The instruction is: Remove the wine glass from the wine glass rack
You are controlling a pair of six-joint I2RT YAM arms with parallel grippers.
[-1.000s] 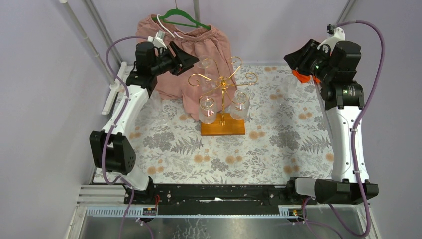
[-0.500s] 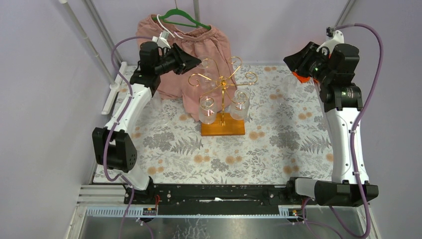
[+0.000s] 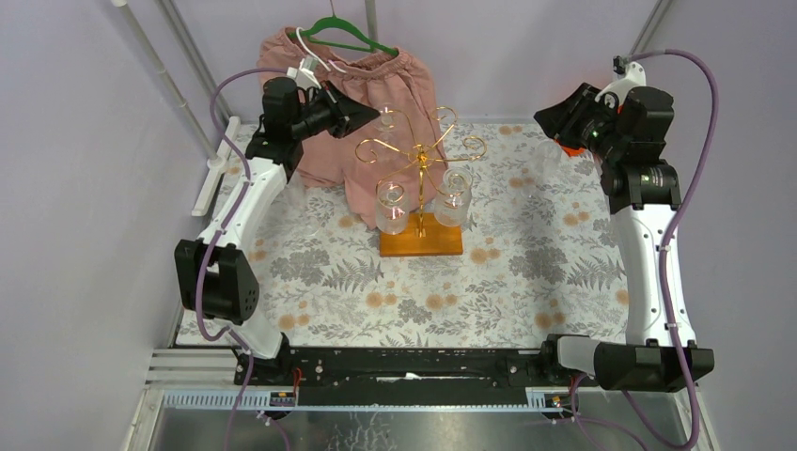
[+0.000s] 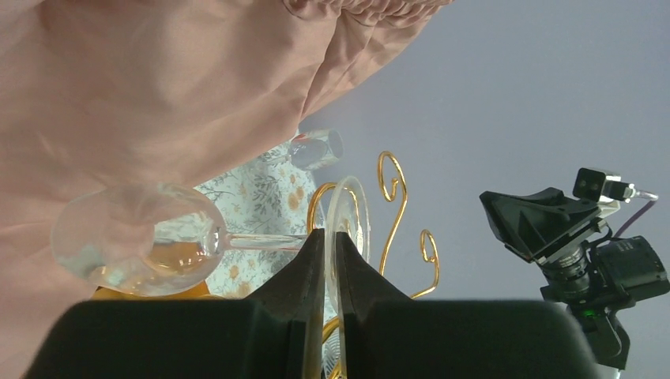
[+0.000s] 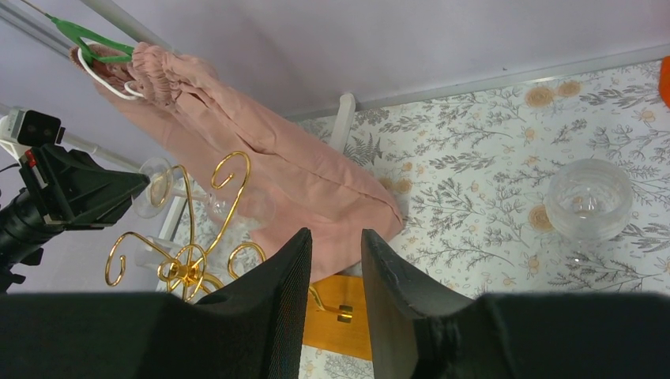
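Clamping the wine glass (image 4: 134, 249) by its foot, your left tool (image 4: 329, 237) is holding it at the rack (image 3: 421, 242); your right tool (image 5: 336, 237) is hovering released, well apart.

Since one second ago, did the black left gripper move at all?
Yes. The black left gripper slid slightly rightward, closer to the thin gold wire rack, which stayed put. It pinches a clear wine glass by its foot.
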